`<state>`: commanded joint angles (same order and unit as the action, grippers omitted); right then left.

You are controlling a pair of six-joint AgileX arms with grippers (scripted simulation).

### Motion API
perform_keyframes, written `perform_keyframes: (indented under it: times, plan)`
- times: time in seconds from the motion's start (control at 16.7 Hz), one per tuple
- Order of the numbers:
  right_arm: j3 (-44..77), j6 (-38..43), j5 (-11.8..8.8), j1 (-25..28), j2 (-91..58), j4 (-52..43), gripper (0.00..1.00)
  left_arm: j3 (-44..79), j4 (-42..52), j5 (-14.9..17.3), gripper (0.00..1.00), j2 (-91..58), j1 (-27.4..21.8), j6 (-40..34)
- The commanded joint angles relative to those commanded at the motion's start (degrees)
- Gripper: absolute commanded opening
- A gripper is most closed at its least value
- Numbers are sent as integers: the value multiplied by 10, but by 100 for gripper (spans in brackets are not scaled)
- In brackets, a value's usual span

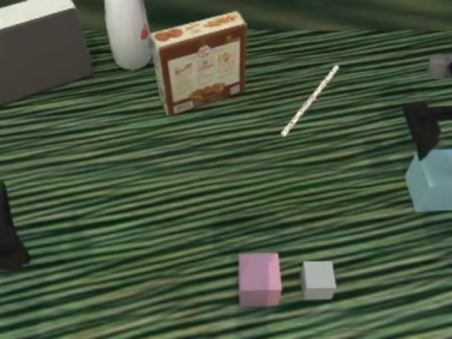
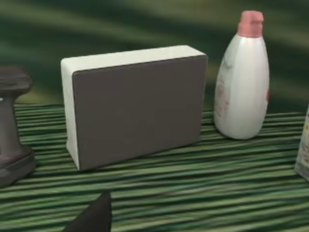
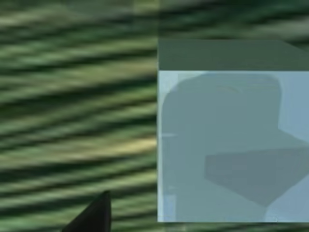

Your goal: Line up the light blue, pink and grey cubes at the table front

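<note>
Right hand [image 1: 426, 145] at the right edge of the surface [image 1: 176, 191], poised just above the light blue cube [image 1: 431, 182], its shadow cast across the cube's top in the right wrist view [image 3: 231, 145]; whether the fingers are spread or closed, impossible to tell, and no grip on the cube visible. Light blue cube resting on the green striped surface, partly cut off by the right edge of the top view, well apart from the other two cubes.

Pink cube [image 1: 259, 279] near the front edge, a little right of centre. Grey cube [image 1: 318, 280] just beside it on the right, a narrow gap between them, both roughly level along the front.

Left hand [image 1: 8, 233] parked at the left edge, only a dark part of it in view, its opening impossible to judge.

At the back left, a large grey block [image 1: 39, 46] standing upright with a pale rim, seen close in the left wrist view [image 2: 135, 106]. Beside it, a white bottle [image 1: 127, 32] with a pink cap [image 2: 251, 23]. Next along, a brown and cream cookie box [image 1: 201, 63], upright and turned slightly. A thin speckled straw [image 1: 309, 101] lying diagonally on the surface, right of the box. A dark object [image 2: 12, 130] standing at the edge of the left wrist view, too cropped to identify.
</note>
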<state>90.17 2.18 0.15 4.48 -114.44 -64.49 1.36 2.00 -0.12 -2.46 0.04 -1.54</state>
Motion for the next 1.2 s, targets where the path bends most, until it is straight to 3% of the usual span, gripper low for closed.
perform_keyframes:
  times: [0.54,0.96,1.2]
  plan:
    - [13,0,-1,-1,-26,-1,100,-14,-20,1,100,25,11,15]
    - [-80,2,0,1,-80,151,100,-14,-20,1,100,25,11,15]
    - [-93,3,0,2,-89,169,100,-14,-20,1,100,25,11,15]
